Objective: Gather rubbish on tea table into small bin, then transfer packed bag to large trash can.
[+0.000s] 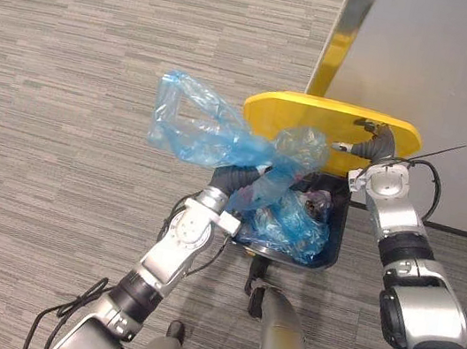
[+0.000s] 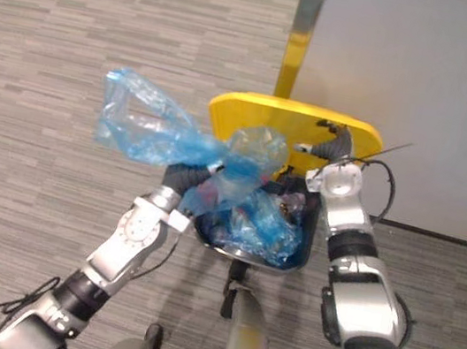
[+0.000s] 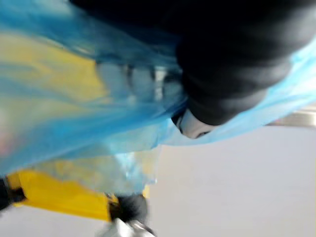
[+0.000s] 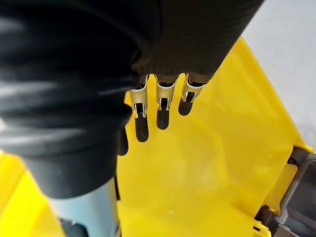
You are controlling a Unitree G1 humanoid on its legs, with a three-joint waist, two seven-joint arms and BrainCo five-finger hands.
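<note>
**Blue bag above the open can**

The blue bag point(image 1: 213, 135) hangs at mid-frame over the dark trash can point(image 1: 336, 238), bunched round the left hand point(image 1: 242, 179), whose grip I cannot tell. The right hand point(image 4: 163, 101) lies flat, fingers straight, against the raised yellow lid point(image 1: 315, 116).

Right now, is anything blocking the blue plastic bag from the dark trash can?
Nothing visible: the right hand holds the yellow lid up, and the blue plastic bag hangs over the open dark trash can.
</note>
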